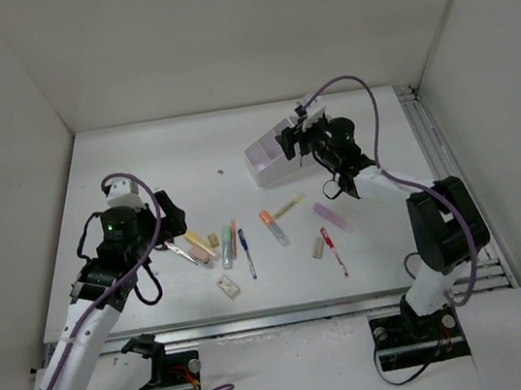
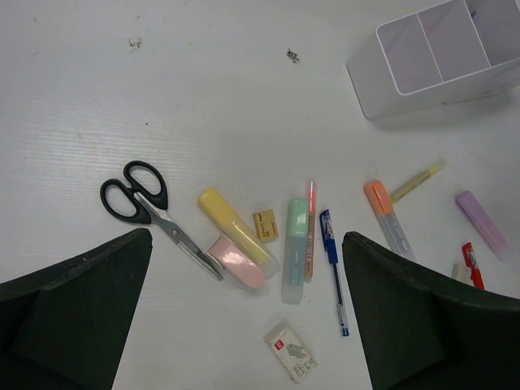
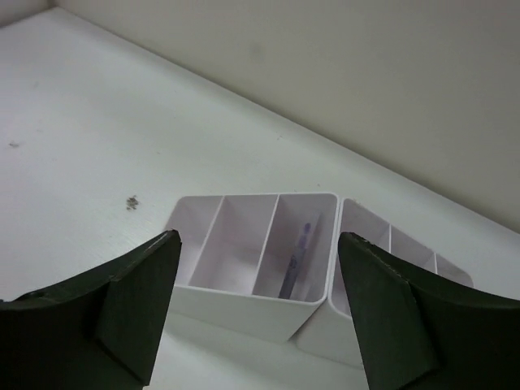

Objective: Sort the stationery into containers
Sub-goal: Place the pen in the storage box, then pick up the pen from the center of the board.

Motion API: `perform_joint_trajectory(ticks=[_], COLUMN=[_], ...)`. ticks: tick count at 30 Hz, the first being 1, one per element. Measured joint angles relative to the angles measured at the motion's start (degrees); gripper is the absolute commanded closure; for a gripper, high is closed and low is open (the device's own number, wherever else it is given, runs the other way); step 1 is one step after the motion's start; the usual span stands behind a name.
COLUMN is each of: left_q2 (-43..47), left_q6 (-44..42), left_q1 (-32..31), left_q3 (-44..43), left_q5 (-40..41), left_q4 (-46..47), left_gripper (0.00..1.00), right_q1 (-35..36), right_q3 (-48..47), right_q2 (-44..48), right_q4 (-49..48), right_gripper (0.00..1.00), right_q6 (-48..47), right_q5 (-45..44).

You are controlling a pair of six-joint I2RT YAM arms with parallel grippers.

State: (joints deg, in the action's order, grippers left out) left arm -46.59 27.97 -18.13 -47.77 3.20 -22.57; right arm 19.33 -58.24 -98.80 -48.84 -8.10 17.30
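Observation:
The white and pale-lilac organizer [image 1: 267, 158] stands at the back centre. My right gripper [image 1: 294, 137] hovers over it, open and empty. In the right wrist view the organizer [image 3: 244, 302] sits between the open fingers [image 3: 258, 237], and a blue-violet pen [image 3: 296, 262] stands in its right compartment. My left gripper [image 1: 167, 217] is open and empty above the loose stationery. The left wrist view shows the gripper [image 2: 248, 236], black-handled scissors [image 2: 145, 205], a yellow highlighter [image 2: 234, 230], a green highlighter [image 2: 296, 248], a blue pen [image 2: 333, 268], an orange marker [image 2: 388, 219], a lilac marker [image 2: 481, 223] and a white eraser [image 2: 290, 352].
A red pen [image 1: 333, 250], a pale yellow pen [image 1: 289, 207] and a small eraser [image 1: 317, 247] lie right of centre. White walls close the table [image 1: 138, 164] on the back and sides. A metal rail [image 1: 434, 140] runs along the right edge.

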Motion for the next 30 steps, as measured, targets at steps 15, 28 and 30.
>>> perform_joint_trajectory(ticks=[15, 28, 30], left_q2=[-0.6, -1.5, -1.4], left_q6=[1.0, 0.7, 0.5], left_q1=[0.2, 0.2, 0.2], left_q3=[0.6, 2.4, 2.4], left_q5=[-1.0, -1.7, -1.8], left_q4=[-1.9, -1.8, -1.7], left_gripper=[0.01, 0.01, 0.00], right_q1=[6.2, 17.4, 16.3], right_q3=[2.6, 8.2, 7.9], right_q2=[18.7, 18.3, 17.9], right_q4=[29.1, 40.1, 40.0], right_gripper=[0.02, 0.02, 0.12], right_q6=[16.7, 46.2, 47.1], right_q5=[-7.3, -37.4, -37.0])
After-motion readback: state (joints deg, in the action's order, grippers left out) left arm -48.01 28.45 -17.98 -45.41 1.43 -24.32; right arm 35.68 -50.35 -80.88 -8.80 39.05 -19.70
